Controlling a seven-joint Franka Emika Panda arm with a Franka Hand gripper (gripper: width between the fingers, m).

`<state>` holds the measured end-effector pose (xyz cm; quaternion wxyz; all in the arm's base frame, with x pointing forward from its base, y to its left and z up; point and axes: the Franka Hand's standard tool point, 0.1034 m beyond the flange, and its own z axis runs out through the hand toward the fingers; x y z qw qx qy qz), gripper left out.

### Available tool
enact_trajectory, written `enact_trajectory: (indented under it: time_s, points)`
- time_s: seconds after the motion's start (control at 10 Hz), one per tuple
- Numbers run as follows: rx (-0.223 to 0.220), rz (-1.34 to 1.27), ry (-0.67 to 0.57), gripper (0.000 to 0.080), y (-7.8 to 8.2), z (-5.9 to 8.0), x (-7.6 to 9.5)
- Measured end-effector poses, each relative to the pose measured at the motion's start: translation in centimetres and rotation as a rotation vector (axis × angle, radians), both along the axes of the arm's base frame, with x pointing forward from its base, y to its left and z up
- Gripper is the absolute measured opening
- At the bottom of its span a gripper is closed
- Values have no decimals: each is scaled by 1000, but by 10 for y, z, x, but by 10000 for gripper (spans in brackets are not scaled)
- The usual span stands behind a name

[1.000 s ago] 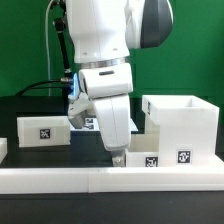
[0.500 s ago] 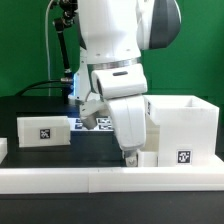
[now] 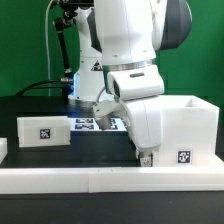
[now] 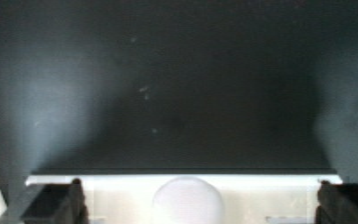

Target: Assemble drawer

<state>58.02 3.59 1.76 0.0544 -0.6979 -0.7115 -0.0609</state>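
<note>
The large white drawer shell stands at the exterior view's right. One small white tray with a tag stands at the exterior view's left. A second low white tagged part, seemingly the other tray, sits in front of the shell. My gripper hangs low just beside it and hides part of it. In the wrist view my gripper is open, with the dark fingers far apart. A white edge with a rounded white knob lies between them, not gripped.
The marker board lies on the black table behind my arm. A low white border rail runs along the front of the table. The arm's white body blocks the middle of the exterior view.
My arm and gripper have moved steadily toward the exterior view's right, from the table's middle to the front of the shell. The low tray in front of the shell has been pushed to the right; the other parts have not moved.
</note>
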Motion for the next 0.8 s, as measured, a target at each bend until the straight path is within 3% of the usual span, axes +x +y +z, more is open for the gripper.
enact_trajectory:
  time_s: [0.2, 0.5, 0.8]
  points:
    - [-4, -7, 7, 649, -12, 1, 1]
    - [-14, 2, 9, 649, -57, 6, 7]
    - [-30, -67, -4, 649, -98, 12, -11]
